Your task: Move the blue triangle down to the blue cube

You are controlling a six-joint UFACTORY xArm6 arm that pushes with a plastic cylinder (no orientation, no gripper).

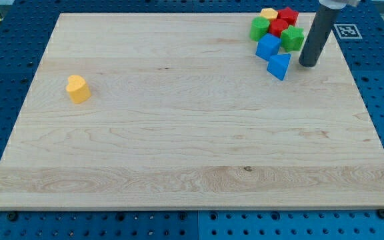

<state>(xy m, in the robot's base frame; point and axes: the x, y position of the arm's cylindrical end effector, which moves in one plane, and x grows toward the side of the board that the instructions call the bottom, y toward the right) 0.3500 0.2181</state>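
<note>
My tip [308, 65] stands on the wooden bench [179, 133] near the view's top right, just right of the blue triangle [279, 66]; whether they touch, I cannot tell. The blue cube [267, 46] lies just above the triangle, touching it. Above these cluster two green blocks [259, 28], two red blocks [287, 15] and a yellow block [269, 13]. A yellow heart-like block [78, 89] sits alone far left. The rod has no fingers.

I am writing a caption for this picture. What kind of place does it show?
Probably a robotics lab bench. A wooden board lies on a blue perforated table, a printed marker tag sits at the view's top right, and my tip stands just right of the blue triangle.
</note>
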